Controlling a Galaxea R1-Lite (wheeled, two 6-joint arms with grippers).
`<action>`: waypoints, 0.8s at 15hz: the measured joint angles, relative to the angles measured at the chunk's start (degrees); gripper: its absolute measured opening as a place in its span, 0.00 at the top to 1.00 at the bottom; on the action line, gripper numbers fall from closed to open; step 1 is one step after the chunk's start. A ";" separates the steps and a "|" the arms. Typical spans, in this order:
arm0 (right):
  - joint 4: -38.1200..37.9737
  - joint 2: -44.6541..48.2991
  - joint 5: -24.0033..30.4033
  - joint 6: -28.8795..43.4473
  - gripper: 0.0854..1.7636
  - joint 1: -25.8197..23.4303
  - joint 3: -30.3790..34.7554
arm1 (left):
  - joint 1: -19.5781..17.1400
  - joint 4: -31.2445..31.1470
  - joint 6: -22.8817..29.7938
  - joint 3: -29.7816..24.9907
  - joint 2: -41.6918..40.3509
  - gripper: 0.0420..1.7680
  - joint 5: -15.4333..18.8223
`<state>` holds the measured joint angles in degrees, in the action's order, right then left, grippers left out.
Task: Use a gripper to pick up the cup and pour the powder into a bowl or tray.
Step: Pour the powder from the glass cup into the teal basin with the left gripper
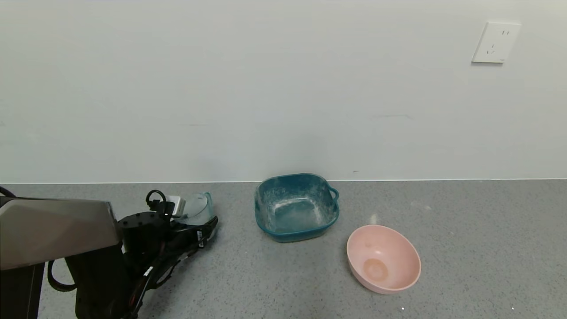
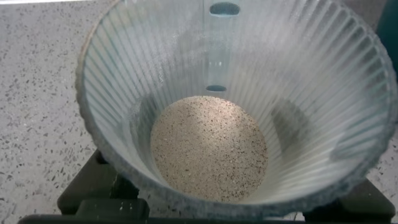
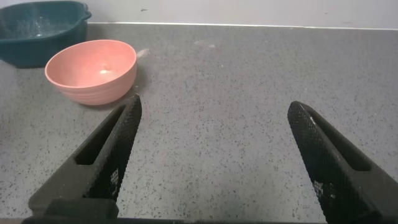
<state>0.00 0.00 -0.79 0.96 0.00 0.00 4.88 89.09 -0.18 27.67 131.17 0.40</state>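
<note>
The translucent ribbed cup stands at the left on the grey counter, between the black fingers of my left gripper. In the left wrist view the cup fills the picture, and a pale beige speckled layer of powder covers its bottom. The gripper's fingers press against the cup's lower wall on both sides. The teal squarish dish, with whitish smears inside, sits to the cup's right near the wall. My right gripper is open and empty above bare counter.
A round pink bowl with an orange-tan stain lies tilted to the right of and in front of the teal dish; it also shows in the right wrist view. A white wall runs behind the counter.
</note>
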 joint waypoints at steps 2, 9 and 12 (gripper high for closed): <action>0.00 0.00 0.02 -0.02 0.03 0.00 0.00 | -0.02 -3.18 -0.06 0.30 -1.82 0.25 -0.05; 0.00 0.00 0.00 -0.02 0.03 0.00 0.00 | 1.51 -31.18 -1.00 11.87 -15.04 0.25 -1.02; 0.00 0.00 0.02 0.00 0.03 0.00 0.00 | 3.66 -40.85 -2.86 21.58 -18.99 0.25 -4.75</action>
<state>0.00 0.00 -0.77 0.96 0.00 0.00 8.53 48.24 -3.05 49.25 112.18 -4.35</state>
